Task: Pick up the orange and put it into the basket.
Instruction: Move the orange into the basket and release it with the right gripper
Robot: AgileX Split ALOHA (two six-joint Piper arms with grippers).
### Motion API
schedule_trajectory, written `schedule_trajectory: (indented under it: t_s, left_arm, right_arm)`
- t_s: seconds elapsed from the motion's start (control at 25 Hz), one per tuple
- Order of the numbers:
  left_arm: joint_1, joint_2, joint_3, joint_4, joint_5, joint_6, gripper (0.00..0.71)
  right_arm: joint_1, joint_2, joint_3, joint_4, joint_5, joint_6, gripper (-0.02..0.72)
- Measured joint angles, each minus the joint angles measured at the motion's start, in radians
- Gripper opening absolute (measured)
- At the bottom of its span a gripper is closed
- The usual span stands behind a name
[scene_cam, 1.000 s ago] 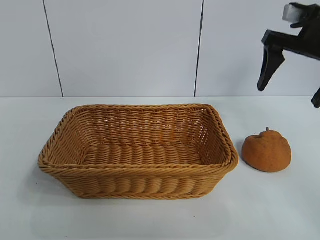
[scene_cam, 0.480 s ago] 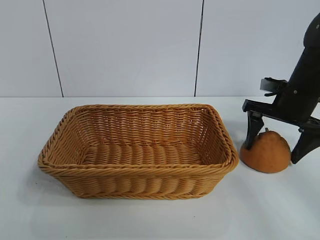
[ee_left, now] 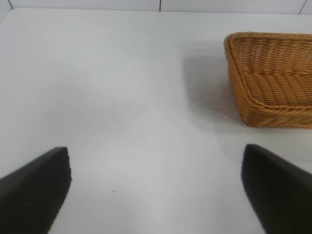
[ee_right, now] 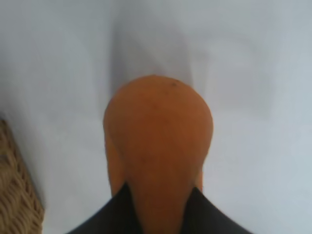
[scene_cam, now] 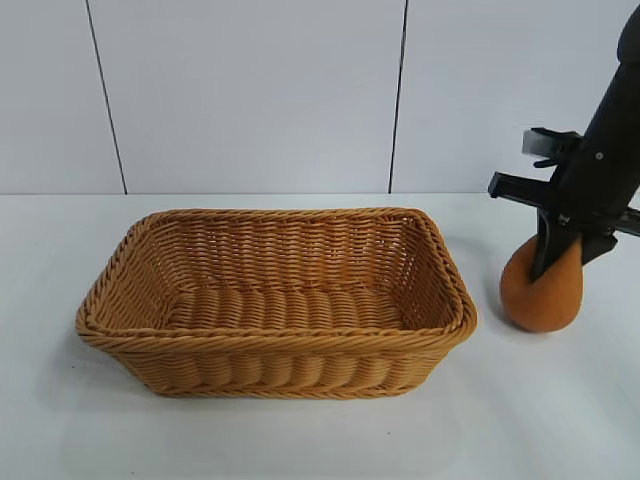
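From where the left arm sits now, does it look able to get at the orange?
Probably not. The orange lies beyond the basket's far side, already squeezed in the right gripper. The left gripper hangs open over bare table, with the basket between it and the fruit.

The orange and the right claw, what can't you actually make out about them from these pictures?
- Exterior view: the top of the orange is covered by the right claw, so its stem is hidden.
- Exterior view: whether the orange is lifted off the table or resting on it is unclear.
- Right wrist view: all but the claw's fingertips is cut off by the frame edge.
- The basket near wall hides part of its floor.
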Motion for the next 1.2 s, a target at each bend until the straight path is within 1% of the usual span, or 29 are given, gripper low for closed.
schedule_trajectory:
  t_s: [0.28, 0.4, 0.52, 0.68, 0.84, 1.0, 1.12, 1.2]
  left_arm:
    - [0.000, 0.000, 0.000, 0.000, 0.000, 0.000, 0.672]
    - [0.000, 0.000, 0.000, 0.000, 0.000, 0.000, 0.672]
    - [0.000, 0.000, 0.000, 0.000, 0.000, 0.000, 0.672]
    - [0.000, 0.000, 0.000, 0.000, 0.000, 0.000, 0.672]
    - [0.000, -0.001, 0.000, 0.000, 0.000, 0.001, 0.672]
    - [0.000, -0.001, 0.000, 0.000, 0.000, 0.001, 0.672]
    - [0.000, -0.001, 0.000, 0.000, 0.000, 0.001, 0.672]
    - [0.000, -0.001, 0.000, 0.000, 0.000, 0.001, 0.672]
  right_arm:
    - [0.000, -0.148, -0.142, 0.012, 0.074, -0.003, 0.043]
    - [0.004, -0.163, -0.197, 0.033, 0.110, -0.003, 0.043]
    - [0.045, -0.163, -0.214, 0.036, 0.126, -0.003, 0.043]
    - [0.158, -0.161, -0.214, 0.053, 0.132, -0.003, 0.043]
    - [0.308, -0.161, -0.214, 0.081, 0.103, -0.002, 0.043]
    - [0.442, -0.161, -0.214, 0.089, 0.043, -0.002, 0.043]
    - [0.506, -0.157, -0.214, 0.089, -0.013, 0.010, 0.043]
    - [0.527, -0.143, -0.214, 0.088, -0.039, 0.021, 0.043]
